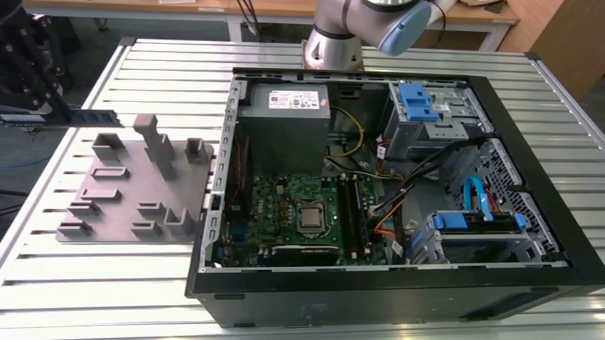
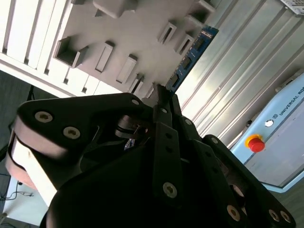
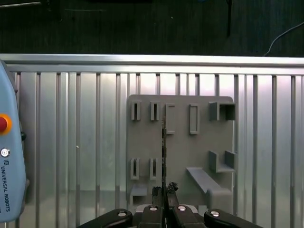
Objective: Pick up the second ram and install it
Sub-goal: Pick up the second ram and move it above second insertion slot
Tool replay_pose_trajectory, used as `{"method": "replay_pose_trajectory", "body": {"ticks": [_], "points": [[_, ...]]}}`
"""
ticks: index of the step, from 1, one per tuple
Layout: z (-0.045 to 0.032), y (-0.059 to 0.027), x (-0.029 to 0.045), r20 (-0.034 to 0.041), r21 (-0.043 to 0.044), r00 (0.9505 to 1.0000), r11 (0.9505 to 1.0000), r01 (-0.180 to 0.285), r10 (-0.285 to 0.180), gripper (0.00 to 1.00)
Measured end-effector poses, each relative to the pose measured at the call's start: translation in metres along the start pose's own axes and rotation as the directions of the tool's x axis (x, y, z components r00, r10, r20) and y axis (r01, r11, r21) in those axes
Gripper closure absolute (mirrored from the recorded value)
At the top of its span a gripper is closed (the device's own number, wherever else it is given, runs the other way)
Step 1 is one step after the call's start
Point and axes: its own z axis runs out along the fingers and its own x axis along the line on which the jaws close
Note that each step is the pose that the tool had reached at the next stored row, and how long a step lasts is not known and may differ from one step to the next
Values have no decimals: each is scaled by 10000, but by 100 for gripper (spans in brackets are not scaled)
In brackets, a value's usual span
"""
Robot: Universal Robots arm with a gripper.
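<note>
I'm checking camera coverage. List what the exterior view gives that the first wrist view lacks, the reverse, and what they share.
Exterior view adds the open computer case with its motherboard, and the arm's base. First wrist view adds a pale pendant with a red button. Both have the grey fixture plate, the slatted table, and the second ram clamped in the gripper.

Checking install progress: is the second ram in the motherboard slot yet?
No, the gripper holds the second ram near the grey fixture, outside the computer case.
</note>
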Motion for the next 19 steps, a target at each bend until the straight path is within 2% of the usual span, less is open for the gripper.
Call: {"method": "replay_pose_trajectory", "body": {"ticks": [11,19], "points": [[4,-444,-5,1,-1,10000,10000,-2,2,86],[6,-720,-7,0,-2,10000,10000,-2,2,86]]}}
